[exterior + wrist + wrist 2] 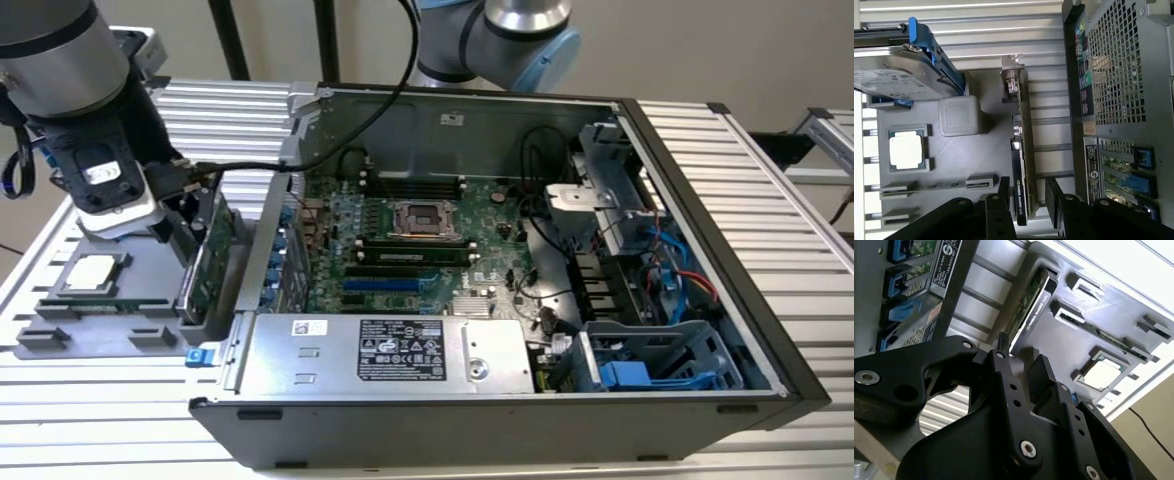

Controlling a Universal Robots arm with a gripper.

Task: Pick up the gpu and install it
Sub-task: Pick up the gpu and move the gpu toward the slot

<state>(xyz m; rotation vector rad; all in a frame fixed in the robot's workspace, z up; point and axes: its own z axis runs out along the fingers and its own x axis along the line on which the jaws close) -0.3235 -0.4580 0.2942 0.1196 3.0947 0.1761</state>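
Exterior view: open case (pixel 467 432) fills the middle of the frame on a slatted table (pixel 747 170), motherboard (pixel 400 240) bare inside. At the exterior view's left a grey tray (pixel 80 335) sits just beside the case wall, and my arm (pixel 67 60) hangs over it.

The gpu (pixel 207 255) stands on edge in a tray slot, not yet lifted. In both wrist views my gripper (pixel 1027 186) is open at a narrow gap, with one finger each side of the card's end (pixel 1029 315). I can't tell whether the pads are touching it.

Handling, my guess: light, stiff, fragile. Thin board, small parts, flat cooler face. Best hold is across the two flat faces near the upper edge, clear of the silver bracket (pixel 1013 75) and the connector edge. It needs a straight pull out of the slot, since tilting could bind it.

Around it: case rear wall near one face, so little side room. On the other face are a grey block (pixel 959 115) and the hard drive (pixel 894 82), then the CPU (pixel 905 150) and memory stick (pixel 1104 332), well apart.
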